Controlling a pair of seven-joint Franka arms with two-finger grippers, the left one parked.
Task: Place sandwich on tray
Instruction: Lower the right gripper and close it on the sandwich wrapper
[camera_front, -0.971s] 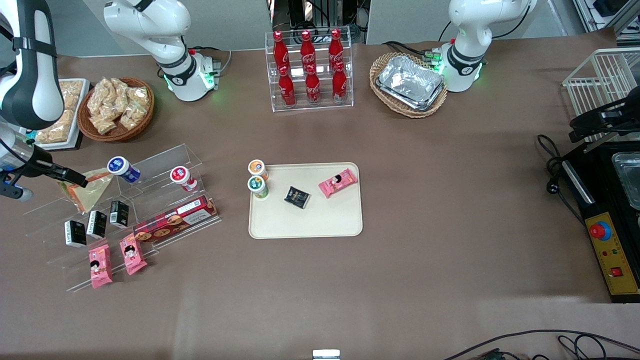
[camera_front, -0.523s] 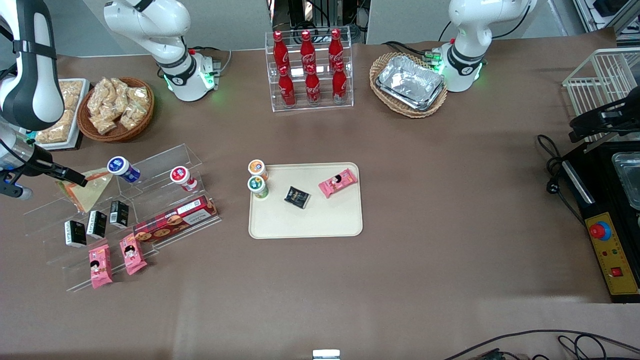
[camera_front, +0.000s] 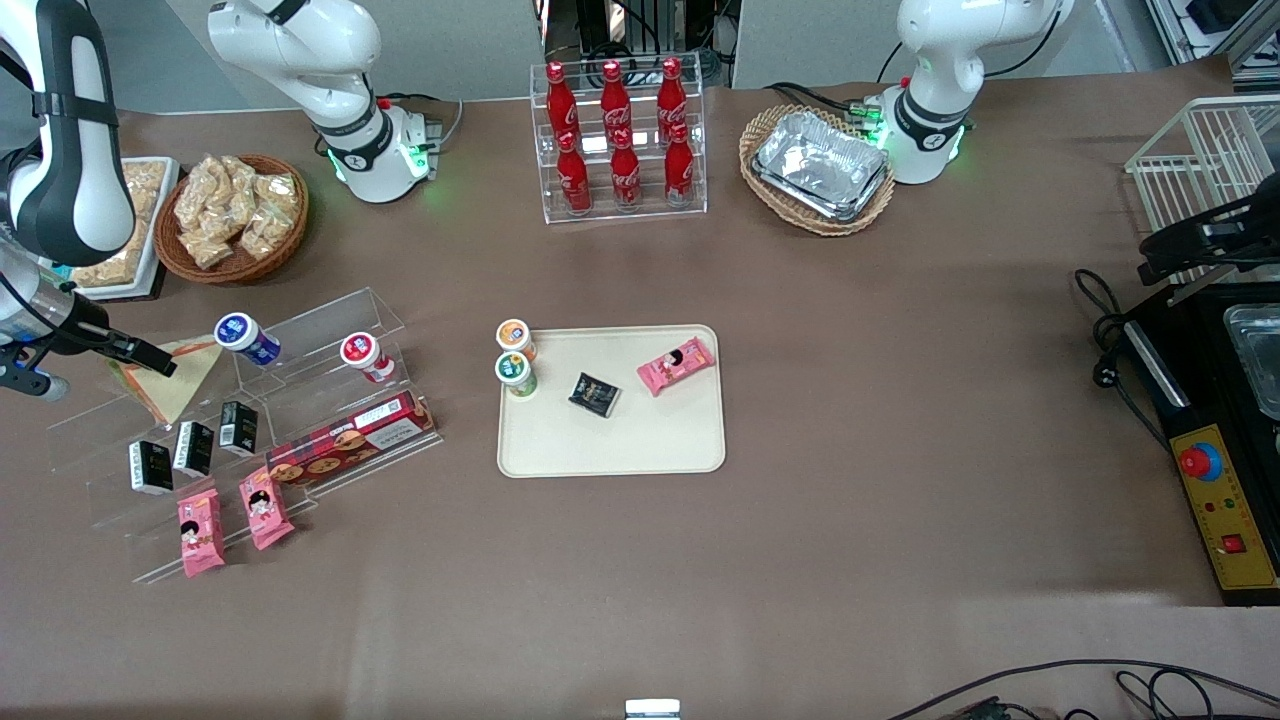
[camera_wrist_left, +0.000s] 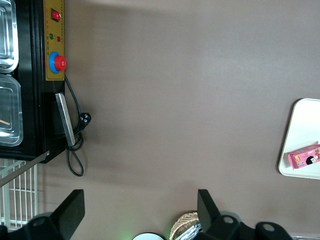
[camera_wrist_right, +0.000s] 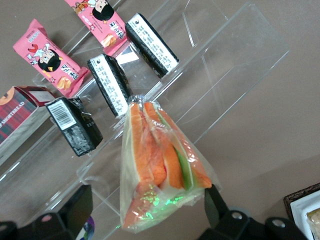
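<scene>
— On the top step of the clear acrylic rack (camera_front: 250, 420), toward the working arm's end of the table: what lies there?
— The wrapped sandwich (camera_front: 172, 380); the gripper (camera_front: 150, 358) is at its upper edge; its fingers (camera_wrist_right: 214, 202) stand apart on either side of the wedge (camera_wrist_right: 160, 172); I cannot tell whether they touch the wrap.
— And the cream tray (camera_front: 640, 445)?
— Mid-table, well apart from the sandwich; it carries a pink snack packet (camera_front: 676, 365), a black packet (camera_front: 594, 394) and two small cups (camera_front: 515, 358).
</scene>
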